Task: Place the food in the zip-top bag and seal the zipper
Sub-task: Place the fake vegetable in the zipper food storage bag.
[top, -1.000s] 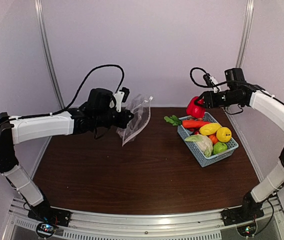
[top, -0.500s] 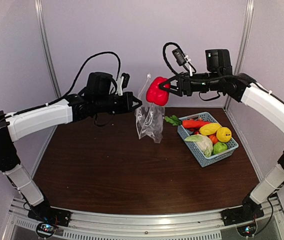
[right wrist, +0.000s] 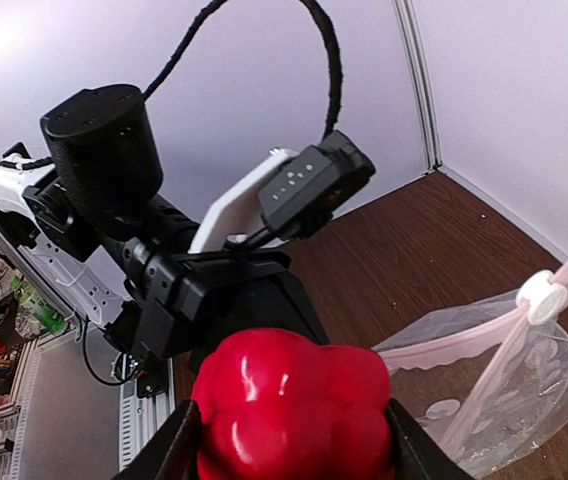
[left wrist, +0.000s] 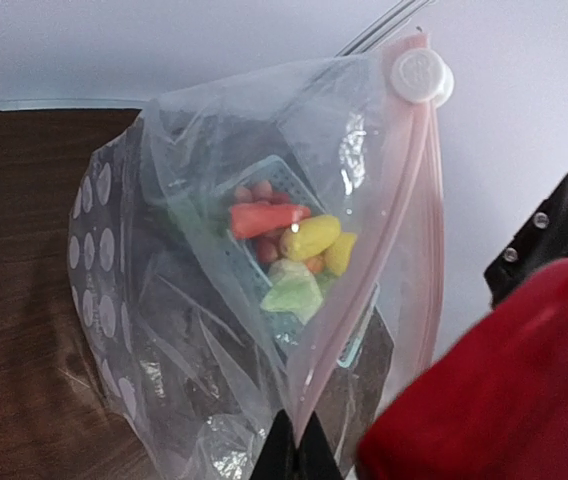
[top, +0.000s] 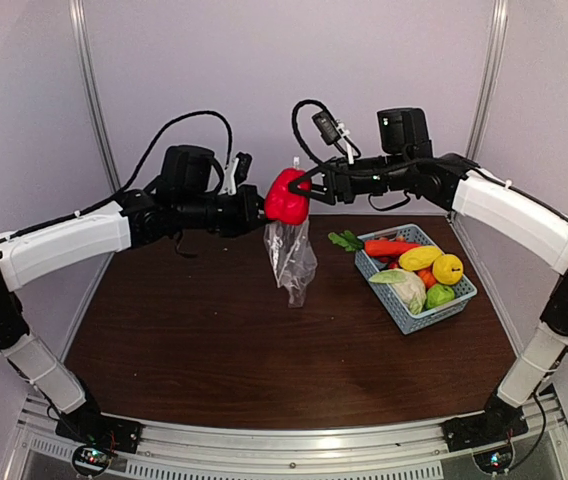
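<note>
The work surface is a dark brown wood-grain table [top: 194, 350], enclosed by pale lilac walls with aluminium posts [top: 92, 100] at the back. A ribbed metal rail [top: 294, 445] runs along the near edge.

On the right rear of the table you find the light-blue basket [top: 432, 316], which holds yellow and green fruits, a pale cabbage [top: 404, 285] and an orange-red piece. Leafy greens [top: 344, 240] lie at its far left corner.

The left gripper [top: 257, 212] is pinched tight on the top edge of the zip-top bag [top: 291, 255]. The bag hangs over mid-table with its mouth gaping and its zipper [left wrist: 364, 290] unsealed. You cannot tell whether its bottom touches the table.

The right gripper [top: 302, 190] is clamped on the red pepper [top: 286, 197], which it holds just above the bag mouth. From overhead, the pepper hides the bag's top edge.
</note>
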`<state>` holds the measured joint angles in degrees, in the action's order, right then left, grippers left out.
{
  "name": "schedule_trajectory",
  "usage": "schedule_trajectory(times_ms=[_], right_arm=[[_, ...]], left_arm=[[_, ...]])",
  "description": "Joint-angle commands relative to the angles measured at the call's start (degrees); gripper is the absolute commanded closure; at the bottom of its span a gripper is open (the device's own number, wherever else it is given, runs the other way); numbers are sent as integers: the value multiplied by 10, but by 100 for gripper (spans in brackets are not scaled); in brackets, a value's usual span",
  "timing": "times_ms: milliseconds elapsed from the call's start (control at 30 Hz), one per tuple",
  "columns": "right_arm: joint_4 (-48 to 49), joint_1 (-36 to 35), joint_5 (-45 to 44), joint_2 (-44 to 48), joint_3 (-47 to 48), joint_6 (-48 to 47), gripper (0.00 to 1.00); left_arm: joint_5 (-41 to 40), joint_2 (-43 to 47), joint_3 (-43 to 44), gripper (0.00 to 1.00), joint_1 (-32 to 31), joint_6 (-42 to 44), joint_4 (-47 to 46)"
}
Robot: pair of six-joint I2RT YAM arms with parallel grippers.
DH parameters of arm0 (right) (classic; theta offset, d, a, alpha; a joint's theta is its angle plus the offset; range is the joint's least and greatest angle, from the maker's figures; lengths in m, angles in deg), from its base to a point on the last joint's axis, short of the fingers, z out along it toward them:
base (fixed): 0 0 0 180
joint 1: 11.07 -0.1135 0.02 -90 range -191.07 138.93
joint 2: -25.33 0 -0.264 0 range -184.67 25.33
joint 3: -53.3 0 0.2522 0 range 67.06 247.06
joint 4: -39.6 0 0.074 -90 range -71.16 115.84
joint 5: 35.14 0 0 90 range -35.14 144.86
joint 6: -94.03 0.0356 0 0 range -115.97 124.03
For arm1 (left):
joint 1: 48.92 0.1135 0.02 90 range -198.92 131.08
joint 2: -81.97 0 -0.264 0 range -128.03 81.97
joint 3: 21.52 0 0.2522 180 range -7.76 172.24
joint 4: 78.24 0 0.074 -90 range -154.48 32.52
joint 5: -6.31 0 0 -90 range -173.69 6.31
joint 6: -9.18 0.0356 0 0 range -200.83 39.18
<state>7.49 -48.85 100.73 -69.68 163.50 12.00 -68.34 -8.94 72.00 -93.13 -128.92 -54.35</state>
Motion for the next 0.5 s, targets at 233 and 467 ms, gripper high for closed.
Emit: schedule_trajectory(times_ms=[233, 467], right_arm=[[21, 15, -98, -1, -61, -44, 61], [0, -11, -157, -15, -62, -72, 61]], left_arm=[[16, 72, -47, 100, -2, -57, -64], [44, 51, -54, 100, -2, -72, -98]])
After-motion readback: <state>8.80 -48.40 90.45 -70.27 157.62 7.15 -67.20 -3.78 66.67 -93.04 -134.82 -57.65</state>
